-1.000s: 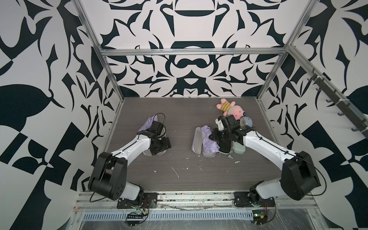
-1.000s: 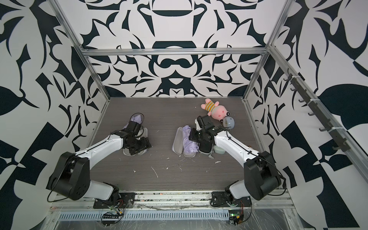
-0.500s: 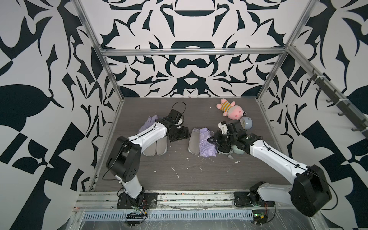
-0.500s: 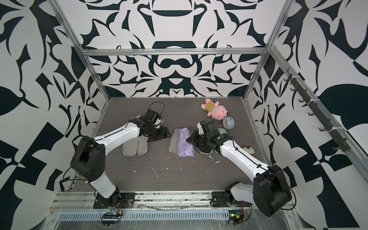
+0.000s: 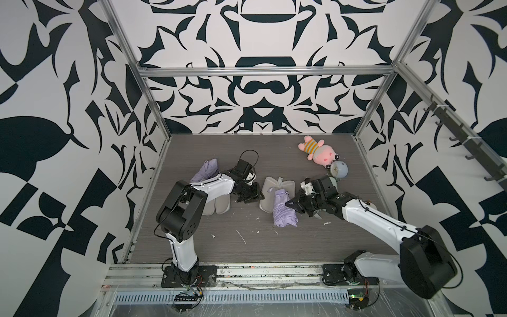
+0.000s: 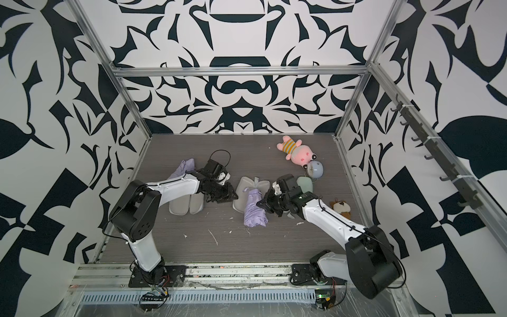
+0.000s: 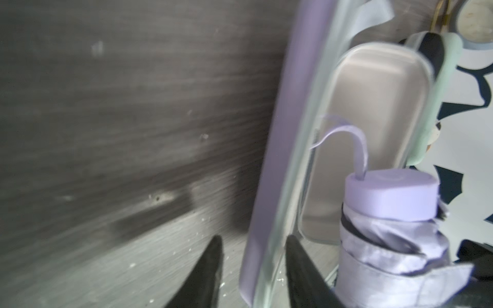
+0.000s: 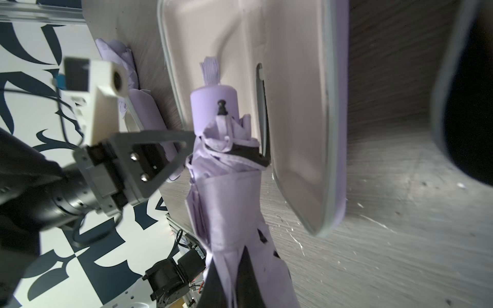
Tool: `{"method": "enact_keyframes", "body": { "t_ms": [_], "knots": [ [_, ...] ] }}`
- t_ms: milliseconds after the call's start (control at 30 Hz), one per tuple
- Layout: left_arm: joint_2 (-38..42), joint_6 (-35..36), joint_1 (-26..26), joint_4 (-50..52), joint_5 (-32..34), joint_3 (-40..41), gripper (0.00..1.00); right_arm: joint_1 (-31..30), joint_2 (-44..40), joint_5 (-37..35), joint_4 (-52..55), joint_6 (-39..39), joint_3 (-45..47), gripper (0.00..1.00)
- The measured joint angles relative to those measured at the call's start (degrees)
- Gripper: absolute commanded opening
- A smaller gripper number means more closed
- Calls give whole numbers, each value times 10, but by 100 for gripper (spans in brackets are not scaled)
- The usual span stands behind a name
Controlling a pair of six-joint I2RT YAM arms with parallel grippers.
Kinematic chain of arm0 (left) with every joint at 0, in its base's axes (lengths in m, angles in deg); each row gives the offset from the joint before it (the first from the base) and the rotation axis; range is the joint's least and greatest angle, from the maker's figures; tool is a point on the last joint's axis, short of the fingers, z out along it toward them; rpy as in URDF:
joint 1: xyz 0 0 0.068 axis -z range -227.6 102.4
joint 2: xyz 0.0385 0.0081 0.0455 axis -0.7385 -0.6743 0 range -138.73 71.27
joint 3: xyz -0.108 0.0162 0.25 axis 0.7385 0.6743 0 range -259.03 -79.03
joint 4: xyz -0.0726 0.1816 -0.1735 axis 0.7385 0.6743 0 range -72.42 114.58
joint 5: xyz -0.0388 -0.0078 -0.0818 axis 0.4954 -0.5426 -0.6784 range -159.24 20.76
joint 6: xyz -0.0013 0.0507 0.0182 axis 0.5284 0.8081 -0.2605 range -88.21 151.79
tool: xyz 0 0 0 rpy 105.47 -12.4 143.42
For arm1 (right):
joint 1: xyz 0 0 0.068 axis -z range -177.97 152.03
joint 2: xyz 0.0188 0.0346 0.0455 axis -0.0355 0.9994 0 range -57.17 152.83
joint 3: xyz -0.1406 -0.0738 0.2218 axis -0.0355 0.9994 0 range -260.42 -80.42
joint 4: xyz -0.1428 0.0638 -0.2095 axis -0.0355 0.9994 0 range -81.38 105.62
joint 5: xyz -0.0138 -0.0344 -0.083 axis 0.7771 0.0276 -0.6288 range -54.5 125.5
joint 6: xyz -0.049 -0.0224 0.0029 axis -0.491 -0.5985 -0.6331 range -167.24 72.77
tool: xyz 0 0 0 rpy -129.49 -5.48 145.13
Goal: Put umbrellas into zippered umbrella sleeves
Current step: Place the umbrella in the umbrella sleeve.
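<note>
My right fingers [image 8: 246, 289] are matt black plastic; the lilac umbrella [image 8: 226, 213] is creased cloth, the sleeve lining [image 8: 293, 106] smooth grey, the tabletop [image 8: 400, 240] matt woodgrain.
</note>
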Motion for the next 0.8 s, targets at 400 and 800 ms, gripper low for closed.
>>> {"method": "enact_keyframes", "body": {
  "t_ms": [400, 800],
  "knots": [
    [0, -43, 38, -64, -8, 57, 0, 0, 144, 41, -94, 26, -45, 0],
    [8, -60, 45, -119, -13, 95, 0, 24, 272, 92, -104, 2, -148, 0]
  ]
}}
